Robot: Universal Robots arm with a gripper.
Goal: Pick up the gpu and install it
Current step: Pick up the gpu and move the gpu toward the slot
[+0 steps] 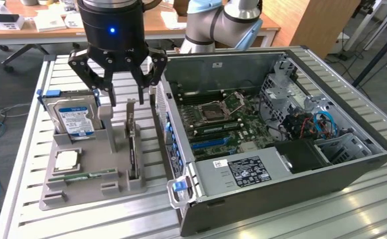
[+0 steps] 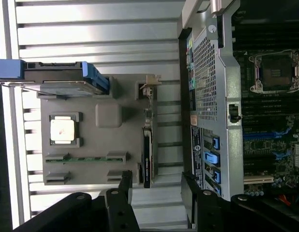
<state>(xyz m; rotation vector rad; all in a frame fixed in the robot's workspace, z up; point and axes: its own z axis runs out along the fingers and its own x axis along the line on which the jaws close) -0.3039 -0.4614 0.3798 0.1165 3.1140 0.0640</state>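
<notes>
On the slatted metal table (image 1: 22, 164), the gpu (image 1: 132, 144) stands on edge in the grey holder tray (image 1: 87, 191), just beside the open computer case (image 1: 280, 199).
The card is thin and upright. Fingers closing off-centre could, I'd guess, tip it or snag the case wall. The gripper (image 1: 132, 92) hangs over the card, fingers spread wide, pinching nothing.

Your exterior view looks down obliquely from close by across the table (image 1: 20, 164) at the grey tray (image 1: 87, 188) and open computer case (image 1: 300, 199). Your wrist view faces straight down past the fingers (image 2: 190, 193), sharing the tray and the case wall.
</notes>
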